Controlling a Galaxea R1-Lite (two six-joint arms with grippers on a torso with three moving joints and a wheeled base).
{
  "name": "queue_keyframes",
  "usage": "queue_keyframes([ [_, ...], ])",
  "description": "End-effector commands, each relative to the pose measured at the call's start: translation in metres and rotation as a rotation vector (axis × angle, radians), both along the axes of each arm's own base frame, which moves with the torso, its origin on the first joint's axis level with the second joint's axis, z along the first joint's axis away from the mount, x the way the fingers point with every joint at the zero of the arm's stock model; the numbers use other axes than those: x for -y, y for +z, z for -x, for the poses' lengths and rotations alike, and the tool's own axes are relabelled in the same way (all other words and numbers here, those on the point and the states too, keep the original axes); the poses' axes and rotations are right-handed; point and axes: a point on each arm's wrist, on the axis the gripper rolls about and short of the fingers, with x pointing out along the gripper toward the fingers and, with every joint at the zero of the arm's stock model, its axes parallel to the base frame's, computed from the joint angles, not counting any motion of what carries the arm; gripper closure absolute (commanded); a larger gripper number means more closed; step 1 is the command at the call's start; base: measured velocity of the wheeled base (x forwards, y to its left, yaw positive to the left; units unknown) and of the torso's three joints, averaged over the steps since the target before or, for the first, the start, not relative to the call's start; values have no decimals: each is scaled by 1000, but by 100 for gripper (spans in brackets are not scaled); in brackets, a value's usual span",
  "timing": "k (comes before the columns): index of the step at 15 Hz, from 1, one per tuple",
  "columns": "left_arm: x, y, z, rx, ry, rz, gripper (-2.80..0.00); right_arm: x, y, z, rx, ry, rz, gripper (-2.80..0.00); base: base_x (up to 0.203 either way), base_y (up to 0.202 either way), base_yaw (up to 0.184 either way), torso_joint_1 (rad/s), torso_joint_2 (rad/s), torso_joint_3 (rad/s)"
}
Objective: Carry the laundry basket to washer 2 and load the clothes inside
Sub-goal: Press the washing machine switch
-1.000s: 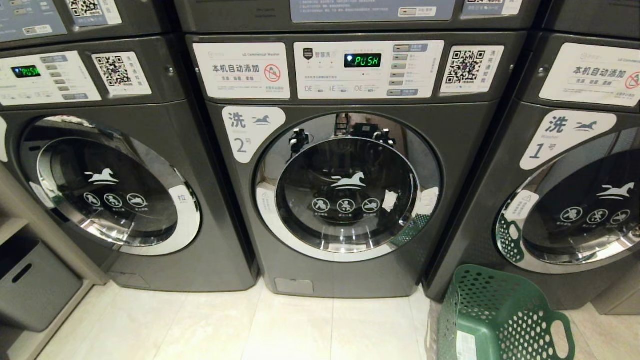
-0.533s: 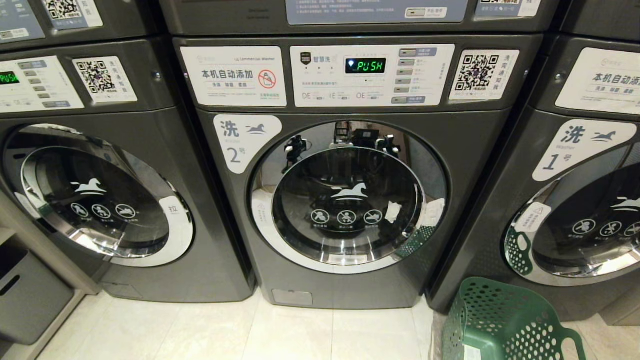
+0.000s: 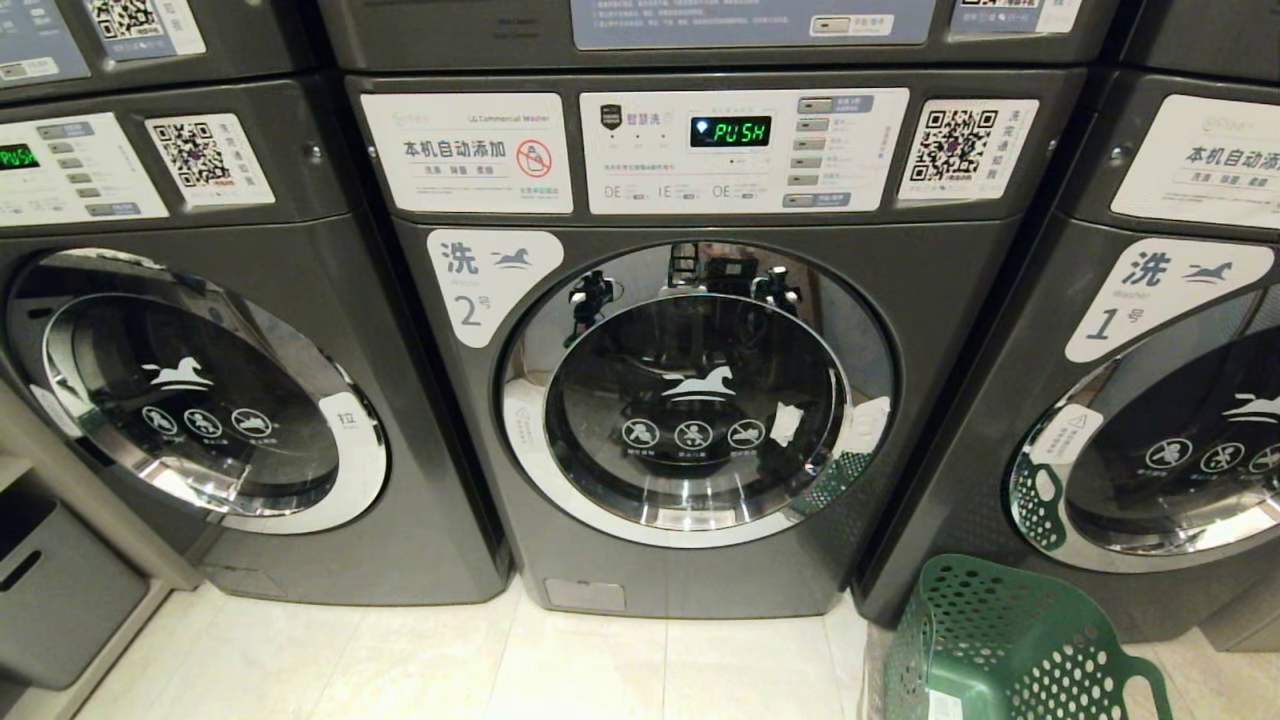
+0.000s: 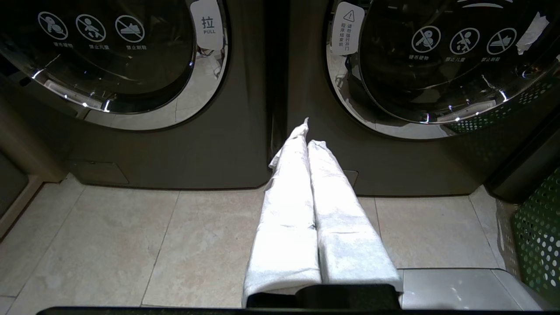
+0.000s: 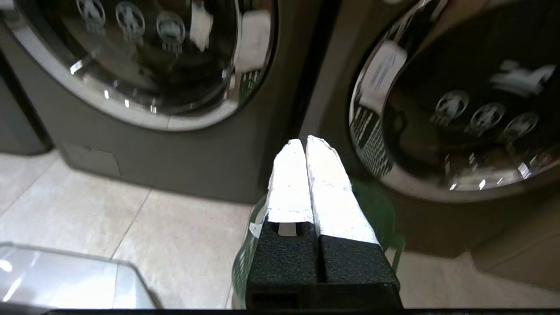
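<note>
Frontally, washer 2 (image 3: 690, 370) with its door (image 3: 695, 395) shut; left hand (image 4: 307, 131) narrow, fingers pressed together and holding nothing, low over the floor (image 4: 131, 245) before the gap between two machines; right hand (image 5: 305, 142) likewise closed and empty, the green laundry basket (image 5: 376, 210) directly beneath it, beside washer 1 (image 3: 1150, 400).

Round chrome-ringed glass door (image 3: 695, 395) of dark grey washer marked 2 (image 3: 690, 340) closed, blocking the drum. Open beige tile floor (image 3: 560, 660) in front, clear for a low approach. Green perforated plastic laundry basket (image 3: 1010, 645) on floor at washer 2's lower right corner, in front of washer marked 1 (image 3: 1160, 380), narrowing right side. Grey storage bin (image 3: 55, 590) on low shelf bounds far left. Neighbouring washers tight on both sides.
</note>
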Motion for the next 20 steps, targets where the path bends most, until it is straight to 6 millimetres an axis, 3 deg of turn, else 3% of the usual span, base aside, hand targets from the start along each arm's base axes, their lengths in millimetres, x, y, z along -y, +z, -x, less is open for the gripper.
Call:
queue_keyframes([
  [1, 0, 0, 0, 0, 0, 0, 0, 0, 36, 8, 56, -1, 8, 0, 0, 0, 0, 0, 0, 0],
  [2, 0, 0, 0, 0, 0, 0, 0, 0, 67, 11, 67, 1, 2, 0, 0, 0, 0, 0, 0, 0],
  [4, 0, 0, 0, 0, 0, 0, 0, 0, 129, -9, 9, 15, -49, 0, 0, 0, 0, 0, 0, 0],
  [6, 0, 0, 0, 0, 0, 0, 0, -2, 192, -73, -108, 71, -164, 0, 0, 0, 0, 0, 0, 0],
  [8, 0, 0, 0, 0, 0, 0, 0, -12, 224, -136, -211, 187, -291, 0, 0, 0, 0, 0, 0, 0],
  [11, 0, 0, 0, 0, 0, 0, 0, -65, 235, -209, -332, 435, -409, 0, 0, 0, 0, 0, 0, 0],
  [14, 0, 0, 0, 0, 0, 0, 0, -108, 232, -259, -305, 463, -447, 0, 0, 0, 0, 0, 0, 0],
  [18, 0, 0, 0, 0, 0, 0, 0, -122, 237, -281, -203, 454, -340, 0, 0, 0, 0, 0, 0, 0],
  [20, 0, 0, 0, 0, 0, 0, 0, -123, 246, -290, -12, 410, -201, 0, 0, 0, 0, 0, 0, 0],
])
